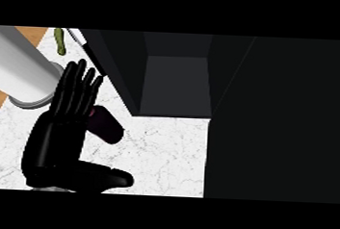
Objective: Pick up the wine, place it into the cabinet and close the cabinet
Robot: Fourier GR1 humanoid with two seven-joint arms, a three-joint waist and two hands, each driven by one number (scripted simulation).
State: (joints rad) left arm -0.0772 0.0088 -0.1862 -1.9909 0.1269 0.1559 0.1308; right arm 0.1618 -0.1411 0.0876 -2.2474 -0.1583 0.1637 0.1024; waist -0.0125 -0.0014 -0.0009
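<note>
Left hand [58,131], lower left: fingers straight, holding nothing. Wine bottle [107,124] stands just beside it. Nudge it and it may tip over.

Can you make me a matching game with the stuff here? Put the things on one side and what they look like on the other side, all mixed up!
Things:
1. left hand
2. wine
3. cabinet
4. counter

Looks:
A. white marble
B. open, dark inside
C. black, fingers straight up
D. dark red, right next to the hand

Pairs: 1-C, 2-D, 3-B, 4-A
</note>
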